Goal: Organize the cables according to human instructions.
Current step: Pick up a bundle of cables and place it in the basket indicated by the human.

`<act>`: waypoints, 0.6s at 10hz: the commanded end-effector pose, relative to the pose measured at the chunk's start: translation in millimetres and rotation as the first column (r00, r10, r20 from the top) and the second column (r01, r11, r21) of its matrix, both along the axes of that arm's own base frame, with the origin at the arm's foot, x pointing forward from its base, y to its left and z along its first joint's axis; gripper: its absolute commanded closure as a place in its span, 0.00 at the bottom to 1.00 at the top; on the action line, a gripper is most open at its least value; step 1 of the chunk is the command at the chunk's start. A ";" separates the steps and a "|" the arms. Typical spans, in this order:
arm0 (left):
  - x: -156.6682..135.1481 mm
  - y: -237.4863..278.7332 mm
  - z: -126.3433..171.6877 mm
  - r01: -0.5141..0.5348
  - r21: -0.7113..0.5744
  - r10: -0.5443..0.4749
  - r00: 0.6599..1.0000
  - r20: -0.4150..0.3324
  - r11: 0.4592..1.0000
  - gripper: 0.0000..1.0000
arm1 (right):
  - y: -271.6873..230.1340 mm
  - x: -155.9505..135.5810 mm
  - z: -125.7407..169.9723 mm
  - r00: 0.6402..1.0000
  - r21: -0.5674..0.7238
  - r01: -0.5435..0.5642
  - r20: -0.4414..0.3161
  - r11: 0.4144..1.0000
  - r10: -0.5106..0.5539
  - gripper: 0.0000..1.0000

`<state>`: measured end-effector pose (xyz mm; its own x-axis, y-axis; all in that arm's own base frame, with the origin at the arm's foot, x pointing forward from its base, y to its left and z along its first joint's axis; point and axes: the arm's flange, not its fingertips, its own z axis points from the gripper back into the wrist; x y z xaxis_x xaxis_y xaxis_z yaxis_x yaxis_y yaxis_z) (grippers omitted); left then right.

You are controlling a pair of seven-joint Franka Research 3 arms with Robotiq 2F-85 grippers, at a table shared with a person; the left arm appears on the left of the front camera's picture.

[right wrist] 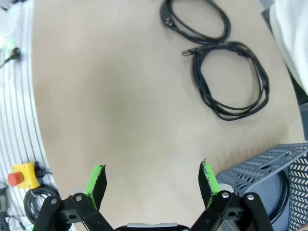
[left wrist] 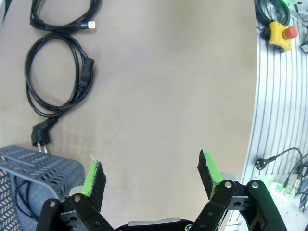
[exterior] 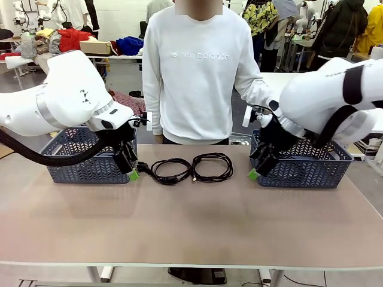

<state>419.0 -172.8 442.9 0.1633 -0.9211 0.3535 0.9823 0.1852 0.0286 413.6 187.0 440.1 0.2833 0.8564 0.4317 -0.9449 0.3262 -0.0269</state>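
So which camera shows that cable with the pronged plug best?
The left wrist view: the cable with the pronged plug lies whole there, prongs plain beside the basket. The front view shows it small and low-angled; the right wrist view has its loop cut off by the top edge.

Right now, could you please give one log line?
left jaws open | right jaws open | power cable, USB cable coiled on table

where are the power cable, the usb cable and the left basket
power cable (left wrist: 88,77): left wrist view, on its chunky connector
usb cable (right wrist: 197,79): right wrist view, left side of its loop
left basket (exterior: 90,168): front view, front wall
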 end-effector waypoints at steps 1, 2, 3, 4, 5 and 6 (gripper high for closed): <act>-1.0 1.3 -0.3 -0.009 -0.002 0.009 1.000 -0.002 1.000 0.00 | 28.3 25.9 15.3 0.996 -0.066 0.058 -0.064 0.996 -0.062 0.00; -1.0 1.3 -0.3 -0.009 -0.002 0.009 1.000 -0.002 1.000 0.00 | 42.2 38.8 16.3 0.991 -0.116 0.107 -0.062 0.987 -0.115 0.00; -1.0 1.3 -0.3 -0.009 -0.002 0.009 1.000 -0.002 1.000 0.00 | 55.8 50.4 14.9 0.985 -0.176 0.148 -0.056 0.973 -0.160 0.00; -1.0 1.3 -0.3 -0.009 -0.002 0.009 1.000 -0.002 1.000 0.00 | 70.9 60.5 13.3 0.983 -0.206 0.156 -0.066 0.966 -0.173 0.00; -1.0 1.3 -0.3 -0.009 -0.002 0.009 1.000 -0.002 1.000 0.00 | 81.8 67.9 11.6 0.980 -0.220 0.165 -0.070 0.962 -0.184 0.00; -1.0 1.3 -0.3 -0.009 -0.002 0.009 1.000 -0.002 1.000 0.00 | 89.1 73.3 9.2 0.978 -0.227 0.173 -0.075 0.958 -0.194 0.00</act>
